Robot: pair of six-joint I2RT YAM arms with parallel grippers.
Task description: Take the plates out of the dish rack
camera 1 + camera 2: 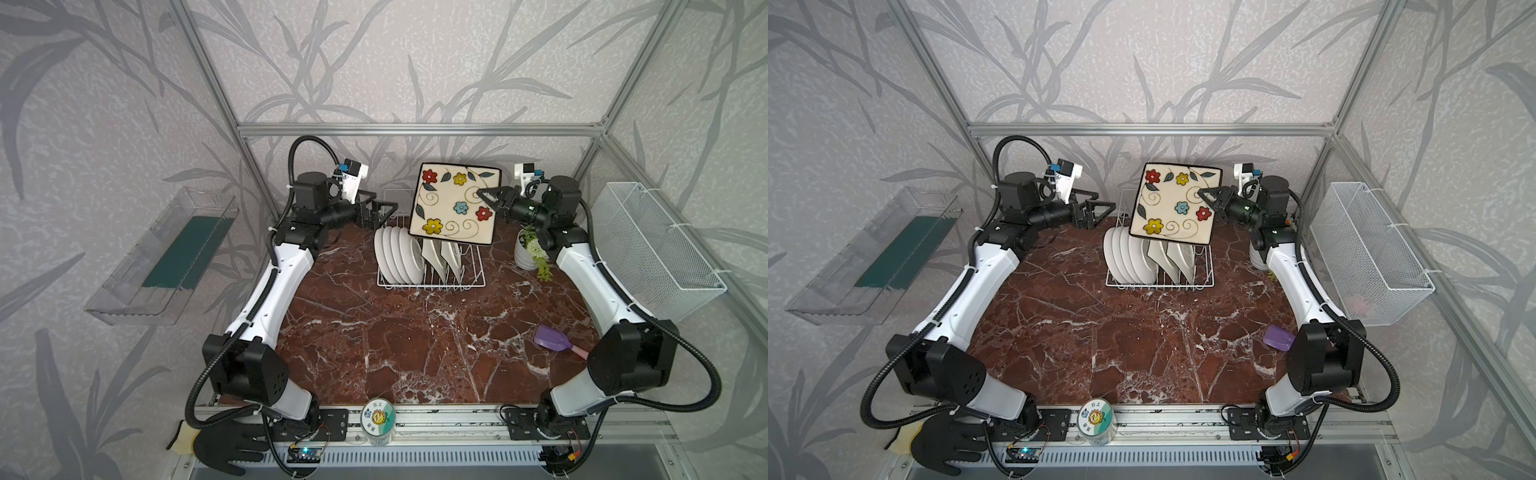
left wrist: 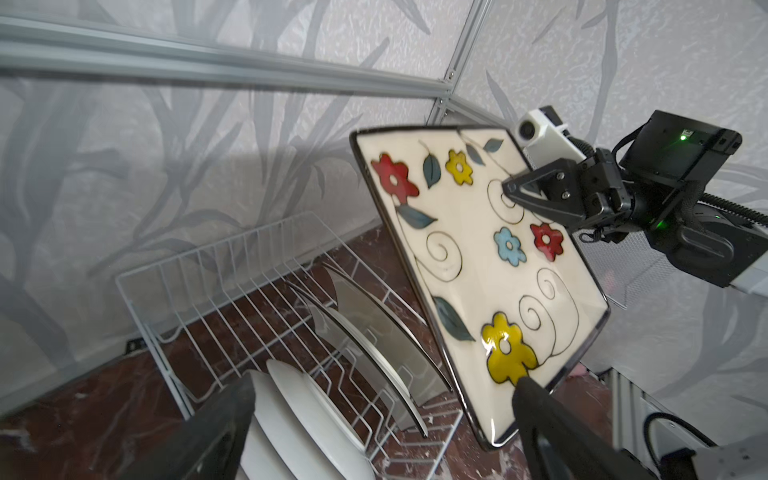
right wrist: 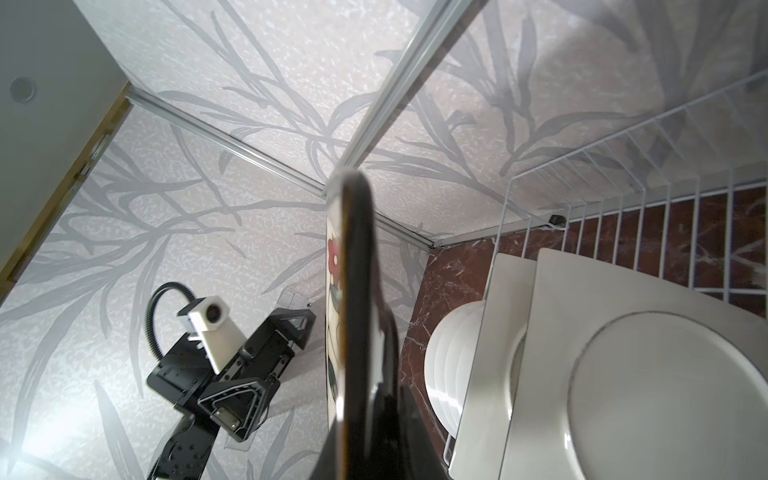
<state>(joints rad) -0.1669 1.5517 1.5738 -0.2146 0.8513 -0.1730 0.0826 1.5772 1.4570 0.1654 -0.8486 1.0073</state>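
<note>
A cream square plate with painted flowers point(image 1: 453, 203) point(image 1: 1173, 203) point(image 2: 478, 270) hangs tilted above the dish rack point(image 1: 473, 283) point(image 1: 1205, 283) point(image 2: 174, 266). My right gripper point(image 1: 482, 194) point(image 1: 1202, 193) point(image 2: 509, 189) is shut on its right edge; in the right wrist view the plate's dark rim point(image 3: 353, 291) fills the jaws. My left gripper point(image 1: 384, 210) point(image 1: 1102, 208) point(image 2: 384, 382) stands open just left of the plate, above the rack's left end, holding nothing. Several round white plates point(image 1: 395, 257) point(image 2: 299, 415) and square plates point(image 1: 444, 257) point(image 3: 623, 353) stand upright in the rack.
A clear plastic tray point(image 1: 166, 257) hangs on the left wall and a white mesh basket point(image 1: 652, 245) on the right. A white pot with a plant point(image 1: 525, 253) stands right of the rack. A purple scoop point(image 1: 552, 338) lies front right; a jar point(image 1: 377, 417) sits at the front rail.
</note>
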